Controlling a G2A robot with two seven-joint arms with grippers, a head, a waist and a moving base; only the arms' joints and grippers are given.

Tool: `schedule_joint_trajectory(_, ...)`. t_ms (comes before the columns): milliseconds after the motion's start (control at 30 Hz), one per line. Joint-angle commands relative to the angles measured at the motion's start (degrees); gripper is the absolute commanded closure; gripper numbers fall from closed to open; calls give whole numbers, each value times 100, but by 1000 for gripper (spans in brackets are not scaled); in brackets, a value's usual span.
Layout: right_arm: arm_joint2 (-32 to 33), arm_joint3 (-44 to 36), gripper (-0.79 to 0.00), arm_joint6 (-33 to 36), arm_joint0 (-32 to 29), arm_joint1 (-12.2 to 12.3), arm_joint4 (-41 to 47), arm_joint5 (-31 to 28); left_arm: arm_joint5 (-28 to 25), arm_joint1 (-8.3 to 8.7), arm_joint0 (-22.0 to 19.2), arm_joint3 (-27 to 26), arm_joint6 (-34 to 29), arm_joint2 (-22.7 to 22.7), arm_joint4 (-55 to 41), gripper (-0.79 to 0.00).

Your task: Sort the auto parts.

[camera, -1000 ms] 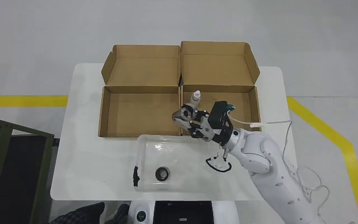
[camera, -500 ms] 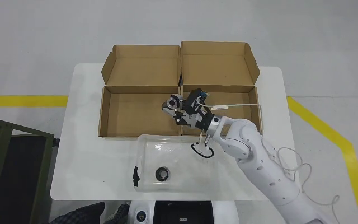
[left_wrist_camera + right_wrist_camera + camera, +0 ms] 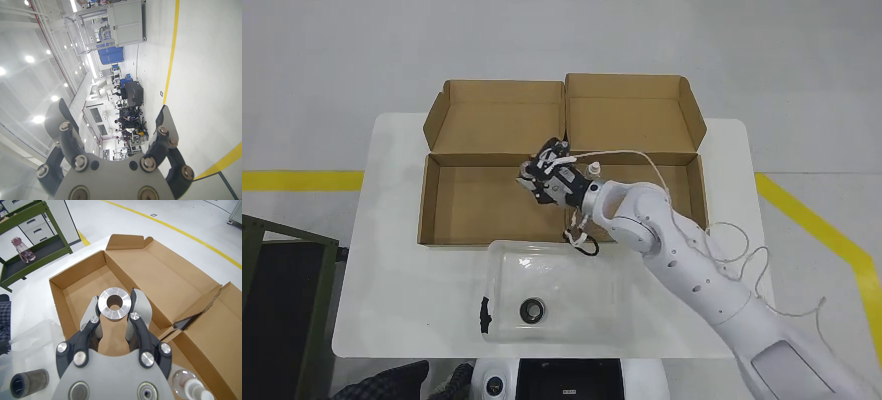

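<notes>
Pinching ring [image 3: 114, 314] in right gripper [image 3: 114, 300] over left box [image 3: 79, 294], likely for dropping in; left gripper [image 3: 112, 106] spread, empty.

You're looking at a pale grey floor [image 3: 322, 60] spreading around the white tabletop [image 3: 392, 300], with a yellow line [image 3: 302, 180] running across it on either side. A dark green shelf [image 3: 47, 245] is standing near the tabletop, carrying a pink bottle [image 3: 22, 250], with grey drawers [image 3: 36, 224] sitting behind it. Round ceiling lights [image 3: 30, 59] are shining over a hall where a metal-framed enclosure [image 3: 124, 24] and blue cabinets [image 3: 111, 55] are standing.
</notes>
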Motion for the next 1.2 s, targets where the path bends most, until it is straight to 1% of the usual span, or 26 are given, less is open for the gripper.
schedule_joint_trajectory(0,-112,195,0,13,94,-64,-36,82,0,0,0,0,0,0,0,-785)
schedule_joint_trajectory(367,-591,976,0,84,398,-373,-538,495,0,0,0,0,0,0,0,-785)
schedule_joint_trajectory(533,-721,1227,0,55,471,-500,-677,583,0,0,0,0,0,0,0,-785)
schedule_joint_trajectory(600,-759,1299,-49,61,488,-544,-724,606,0,0,0,0,0,0,0,-785)
schedule_joint_trajectory(700,-796,1397,-99,77,517,-604,-787,620,0,0,0,0,0,0,0,-785)
schedule_joint_trajectory(1000,-896,1625,-163,231,607,-766,-1090,689,0,0,0,0,0,0,0,-785)
schedule_joint_trajectory(1167,-898,1737,-280,266,620,-839,-1177,682,0,0,0,0,0,0,0,-785)
